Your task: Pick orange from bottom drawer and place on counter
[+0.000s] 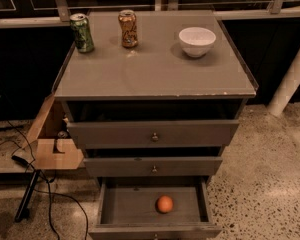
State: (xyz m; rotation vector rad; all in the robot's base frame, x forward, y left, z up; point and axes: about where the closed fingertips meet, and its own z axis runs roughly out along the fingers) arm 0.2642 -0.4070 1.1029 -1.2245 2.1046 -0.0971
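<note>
On the counter (pixel 155 76), left can (pixel 82 32) and right can (pixel 127 28) side by side at back left, bowl (pixel 197 41) at back right, below it top drawer (pixel 152 133), middle drawer (pixel 152 166), bottom drawer (pixel 125 206) pulled out, orange (pixel 164 204) inside just right of centre, box (pixel 52 144) left of the drawers, gripper out of view.
</note>
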